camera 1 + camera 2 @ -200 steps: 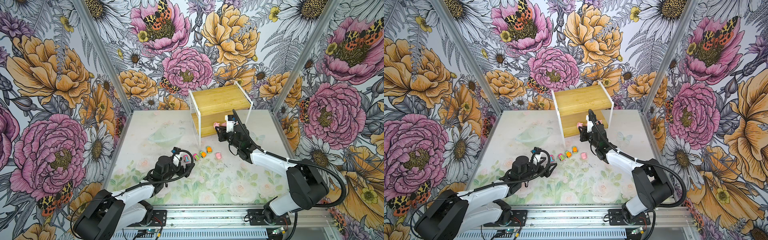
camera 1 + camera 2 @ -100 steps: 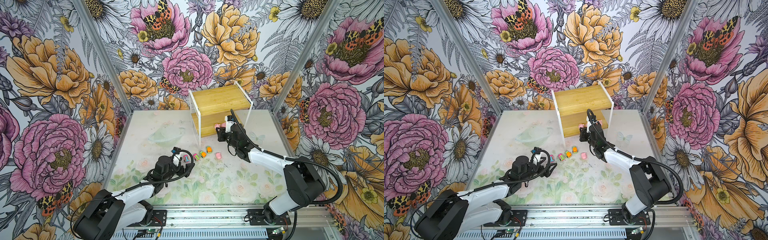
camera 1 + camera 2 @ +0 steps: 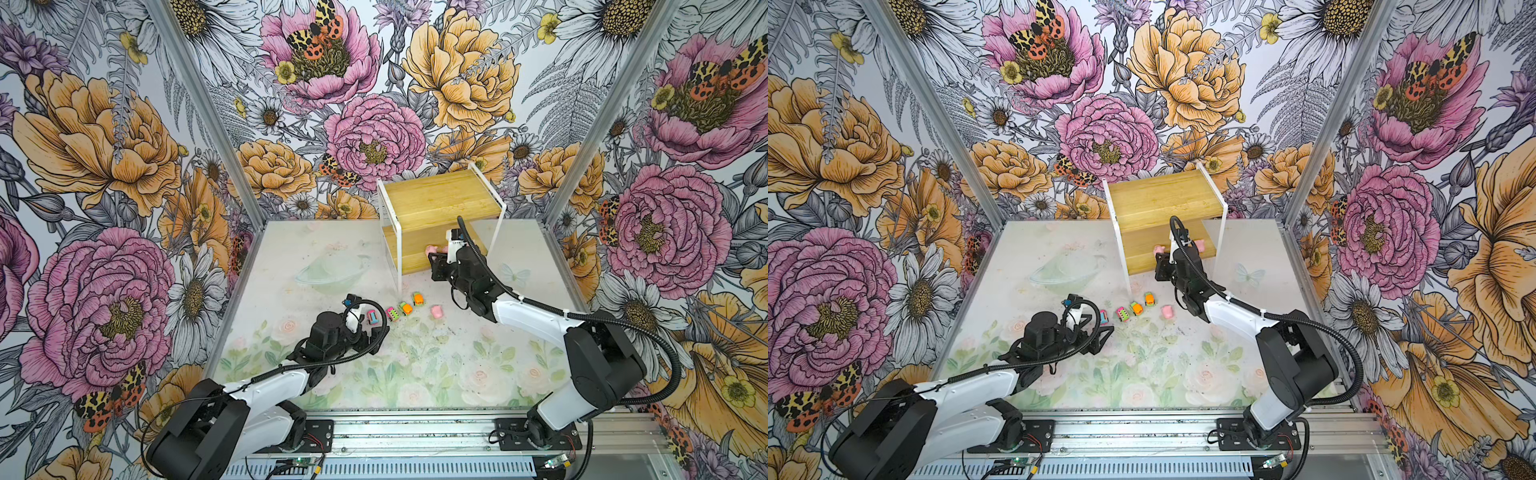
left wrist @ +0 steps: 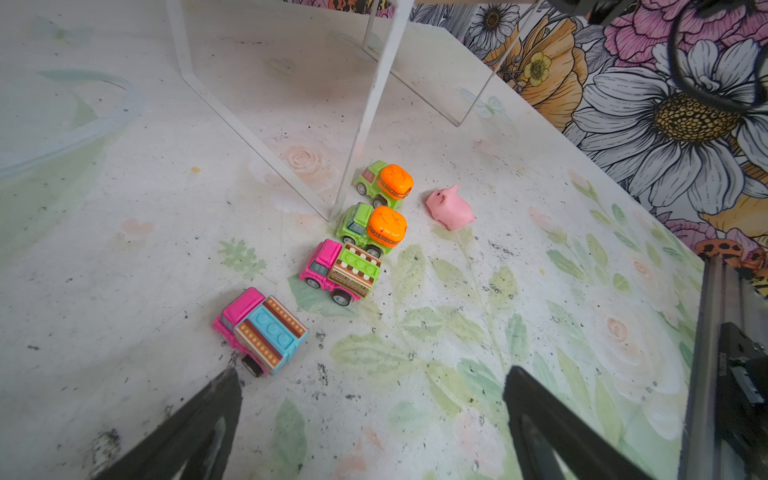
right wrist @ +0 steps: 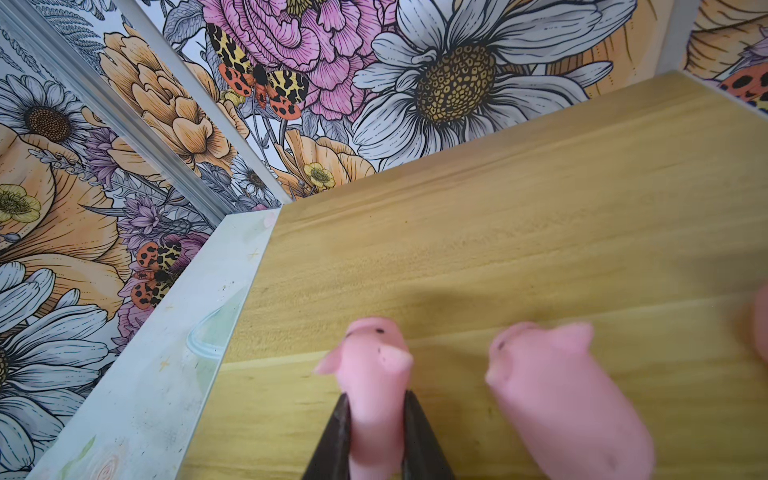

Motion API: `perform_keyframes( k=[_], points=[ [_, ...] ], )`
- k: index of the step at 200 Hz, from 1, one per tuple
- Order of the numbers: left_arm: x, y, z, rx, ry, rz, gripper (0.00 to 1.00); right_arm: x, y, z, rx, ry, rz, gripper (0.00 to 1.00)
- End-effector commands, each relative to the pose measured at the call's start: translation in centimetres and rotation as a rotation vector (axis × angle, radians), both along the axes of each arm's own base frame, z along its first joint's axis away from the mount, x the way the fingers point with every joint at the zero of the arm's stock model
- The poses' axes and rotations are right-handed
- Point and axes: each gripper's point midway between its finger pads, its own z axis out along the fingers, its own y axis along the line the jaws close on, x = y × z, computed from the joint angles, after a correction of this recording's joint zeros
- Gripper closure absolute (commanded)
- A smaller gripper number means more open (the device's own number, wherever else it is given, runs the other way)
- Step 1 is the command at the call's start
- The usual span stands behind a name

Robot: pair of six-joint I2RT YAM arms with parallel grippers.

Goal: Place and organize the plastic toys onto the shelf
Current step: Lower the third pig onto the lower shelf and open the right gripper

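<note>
The fingers (image 5: 332, 436) of the right gripper (image 5: 376, 401) are clamping a pink pig (image 5: 370, 361) by its flanks over the lower board of the shelf (image 3: 436, 199), right of centre in a top view. Judging from this, it should be settling the feet flat beside the neighbouring pig (image 5: 557, 386) before releasing. The left gripper (image 4: 370, 386) is hovering, jaws apart, near the cars (image 4: 340, 270).

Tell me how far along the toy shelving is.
Done: a placed pig stands on the lower board of the shelf; a pink blur beside it may be another. In hand: right gripper shut on the held pig at that board. Remaining: four cars and a loose pig on the table, near the open left gripper.
</note>
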Motion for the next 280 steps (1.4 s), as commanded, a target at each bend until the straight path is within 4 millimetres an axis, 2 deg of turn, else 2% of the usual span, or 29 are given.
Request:
perform_keyframes(
  k=[1, 110, 223, 280],
  points=[
    [0.4, -0.2, 0.9, 0.01, -0.042, 0.0, 0.01, 0.6, 0.6, 0.8, 0.01, -0.016, -0.011, 0.78],
    [0.5, -0.2, 1.0, 0.009, -0.044, 0.0, 0.01, 0.4, 1.0, -0.1, -0.007, 0.007, -0.003, 0.78],
    [0.5, -0.2, 0.9, 0.01, -0.042, 0.002, 0.01, -0.6, 0.8, -0.5, -0.009, 0.013, 0.009, 0.53],
    [0.5, -0.1, 0.8, 0.012, -0.042, 0.003, 0.01, -2.1, 1.1, -0.6, -0.026, 0.022, 0.082, 0.48]
  ],
)
